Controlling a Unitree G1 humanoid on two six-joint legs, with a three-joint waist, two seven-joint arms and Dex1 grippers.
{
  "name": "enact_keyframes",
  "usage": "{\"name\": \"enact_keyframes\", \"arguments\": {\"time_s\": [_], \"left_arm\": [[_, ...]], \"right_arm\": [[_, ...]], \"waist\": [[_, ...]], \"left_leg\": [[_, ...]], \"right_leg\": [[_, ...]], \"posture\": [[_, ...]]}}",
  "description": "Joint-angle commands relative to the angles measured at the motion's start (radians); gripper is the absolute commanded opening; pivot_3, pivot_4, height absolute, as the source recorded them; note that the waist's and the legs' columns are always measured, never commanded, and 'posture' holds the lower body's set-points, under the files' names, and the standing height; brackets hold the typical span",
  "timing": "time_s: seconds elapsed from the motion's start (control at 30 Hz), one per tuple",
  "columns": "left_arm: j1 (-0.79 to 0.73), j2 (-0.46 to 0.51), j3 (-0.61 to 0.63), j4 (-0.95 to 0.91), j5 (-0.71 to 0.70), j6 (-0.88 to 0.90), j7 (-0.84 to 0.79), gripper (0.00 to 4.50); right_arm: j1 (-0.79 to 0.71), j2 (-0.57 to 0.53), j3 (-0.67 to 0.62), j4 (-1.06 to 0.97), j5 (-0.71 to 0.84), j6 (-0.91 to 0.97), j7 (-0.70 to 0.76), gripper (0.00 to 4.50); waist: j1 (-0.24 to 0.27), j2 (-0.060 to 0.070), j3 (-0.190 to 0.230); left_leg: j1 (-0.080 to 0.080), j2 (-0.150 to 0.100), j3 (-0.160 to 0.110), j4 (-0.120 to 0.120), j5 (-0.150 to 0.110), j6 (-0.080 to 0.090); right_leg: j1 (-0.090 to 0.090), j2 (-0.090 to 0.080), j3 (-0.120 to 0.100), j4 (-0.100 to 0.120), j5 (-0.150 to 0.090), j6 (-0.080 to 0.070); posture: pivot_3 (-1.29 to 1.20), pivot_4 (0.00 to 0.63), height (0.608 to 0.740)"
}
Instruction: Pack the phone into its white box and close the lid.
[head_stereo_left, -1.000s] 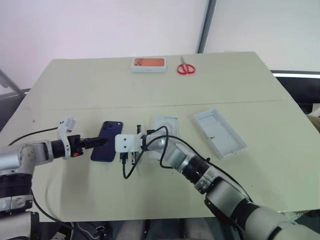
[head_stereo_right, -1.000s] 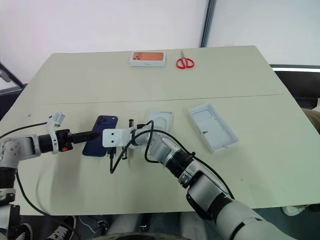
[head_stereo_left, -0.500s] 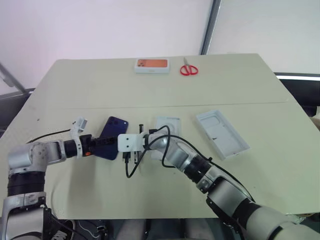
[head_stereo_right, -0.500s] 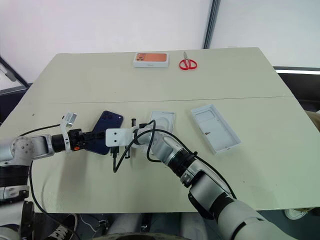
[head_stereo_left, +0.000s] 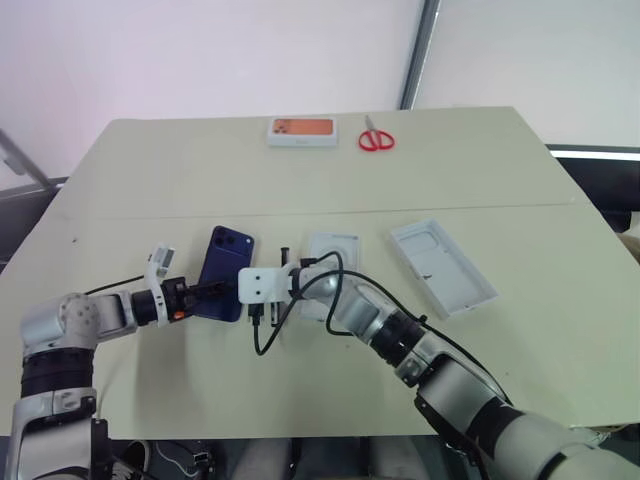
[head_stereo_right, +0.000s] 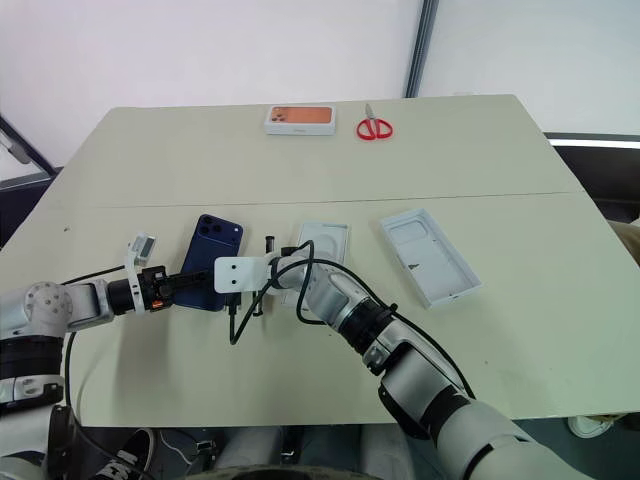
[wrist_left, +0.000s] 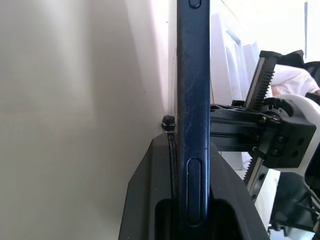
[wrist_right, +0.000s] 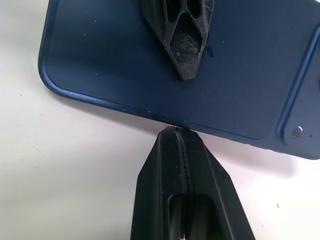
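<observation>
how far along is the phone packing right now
Done: the lid is off, lying open beside the white box. In hand: the left hand is shut on the phone's near edge, the shut right hand touching its side. Left: phone into the box, then lid on.

The phone (head_stereo_left: 225, 272) is dark navy blue, the scissors (head_stereo_left: 377, 137) have red handles, and the small box (head_stereo_left: 300, 130) has an orange top.

My left gripper (wrist_left: 192, 220) hides part of the phone's lower half; its top is in full view. My right arm covers part of the white box (head_stereo_left: 335, 248). Orange-topped box (head_stereo_left: 300, 130) print too small to read.
</observation>
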Motion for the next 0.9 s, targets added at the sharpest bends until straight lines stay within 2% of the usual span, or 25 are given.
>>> {"name": "enact_keyframes", "arguments": {"time_s": [0.03,0.13,0.27,0.37,0.47,0.57,0.63,0.67,0.8,0.9], "left_arm": [[0.04,-0.023,-0.031,-0.007,-0.004,0.038,0.027,0.03],[0.04,-0.044,0.015,-0.005,-0.034,0.046,0.044,0.03],[0.005,-0.086,0.158,0.018,-0.117,0.081,0.076,0.03],[-0.011,-0.117,0.247,0.009,-0.178,0.111,0.103,0.03],[-0.018,-0.149,0.301,-0.008,-0.231,0.143,0.128,0.0],[-0.02,-0.178,0.327,-0.025,-0.266,0.151,0.157,0.0],[-0.024,-0.192,0.326,-0.038,-0.271,0.145,0.182,0.0],[-0.026,-0.198,0.322,-0.048,-0.278,0.152,0.192,0.0],[-0.026,-0.221,0.317,-0.092,-0.306,0.157,0.225,0.0],[-0.026,-0.234,0.32,-0.109,-0.329,0.167,0.243,0.0]], "right_arm": [[0.004,-0.005,-0.008,-0.009,-0.01,0.002,-0.01,0.0],[0.014,-0.015,-0.033,-0.029,0.017,-0.016,-0.007,0.0],[0.059,0.003,-0.177,-0.17,0.231,0.016,0.092,0.0],[0.083,-0.002,-0.284,-0.311,0.401,0.148,0.175,0.0],[0.1,-0.031,-0.316,-0.416,0.48,0.256,0.219,1.27],[0.105,-0.065,-0.337,-0.474,0.499,0.297,0.205,2.89],[0.124,-0.127,-0.313,-0.525,0.48,0.279,0.228,3.9],[0.158,-0.195,-0.296,-0.569,0.471,0.269,0.269,4.38],[0.297,-0.44,-0.248,-0.674,0.419,0.223,0.364,4.38],[0.374,-0.517,-0.266,-0.735,0.451,0.242,0.378,4.38]], "waist": [[-0.001,0.0,0.0],[0.0,0.0,0.0],[0.002,-0.003,0.002],[-0.006,-0.005,0.004],[-0.007,-0.008,0.004],[-0.008,-0.008,0.004],[-0.007,-0.009,0.005],[-0.005,-0.009,0.005],[0.004,-0.013,0.007],[-0.002,-0.015,0.008]], "left_leg": [[0.0,0.0,0.0,0.0,0.0,0.0],[0.0,0.0,0.0,0.0,0.0,0.0],[-0.001,0.0,0.0,0.0,0.0,0.0],[-0.003,0.001,0.0,0.0,0.0,0.0],[-0.003,0.002,0.0,-0.001,0.0,0.0],[-0.004,0.002,0.001,-0.002,0.0,-0.001],[-0.004,0.002,0.001,-0.003,0.001,-0.001],[-0.004,0.002,0.001,-0.003,0.001,-0.001],[-0.006,0.0,0.001,-0.003,0.0,-0.001],[-0.006,0.0,0.002,-0.002,0.0,0.0]], "right_leg": [[0.0,0.0,0.0,0.0,0.0,0.0],[0.0,0.0,0.0,0.0,0.0,0.0],[-0.001,0.0,0.0,0.0,0.0,0.0],[-0.003,0.0,0.0,0.0,0.0,0.0],[-0.004,0.001,0.0,0.0,0.0,0.0],[-0.006,0.0,0.0,0.0,0.0,0.0],[-0.007,0.0,0.001,0.0,0.0,0.0],[-0.007,0.0,0.001,0.0,0.0,0.0],[-0.007,-0.001,0.0,-0.002,0.0,0.0],[-0.007,-0.002,0.0,-0.002,0.0,0.0]], "posture": [[0.0,0.15,0.74],[0.0,0.15,0.74],[0.0,0.15,0.74],[0.0,0.15,0.74],[0.0,0.15,0.74],[0.0,0.15,0.74],[0.0,0.15,0.74],[0.0,0.15,0.74],[0.0,0.15,0.74],[0.0,0.15,0.74]]}}
